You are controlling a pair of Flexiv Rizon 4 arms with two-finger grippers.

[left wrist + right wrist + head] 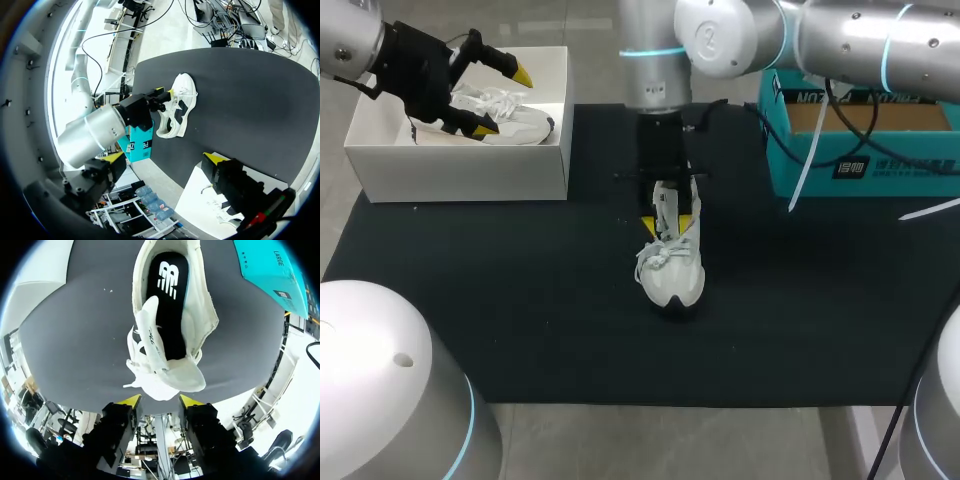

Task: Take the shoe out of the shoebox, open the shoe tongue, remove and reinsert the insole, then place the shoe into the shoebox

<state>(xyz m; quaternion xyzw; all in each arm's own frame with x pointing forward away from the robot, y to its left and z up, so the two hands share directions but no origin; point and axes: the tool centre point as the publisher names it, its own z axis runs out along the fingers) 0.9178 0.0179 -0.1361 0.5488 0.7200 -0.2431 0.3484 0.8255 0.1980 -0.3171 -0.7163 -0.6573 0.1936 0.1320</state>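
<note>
Shoe (675, 275) sat toe toward the robot (long axis front-to-back); right gripper (672, 217) spread astride it, left gripper (504, 101) spread.

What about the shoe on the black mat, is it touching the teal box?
Apart. The head view shows bare black mat between the shoe and the teal box.

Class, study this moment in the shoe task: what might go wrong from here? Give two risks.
Loose laces trail beside the shoe, close to the open right gripper; they might snag a finger. The shoebox already holds a second shoe, with the left gripper above it, so returning this shoe may be cramped.
</note>
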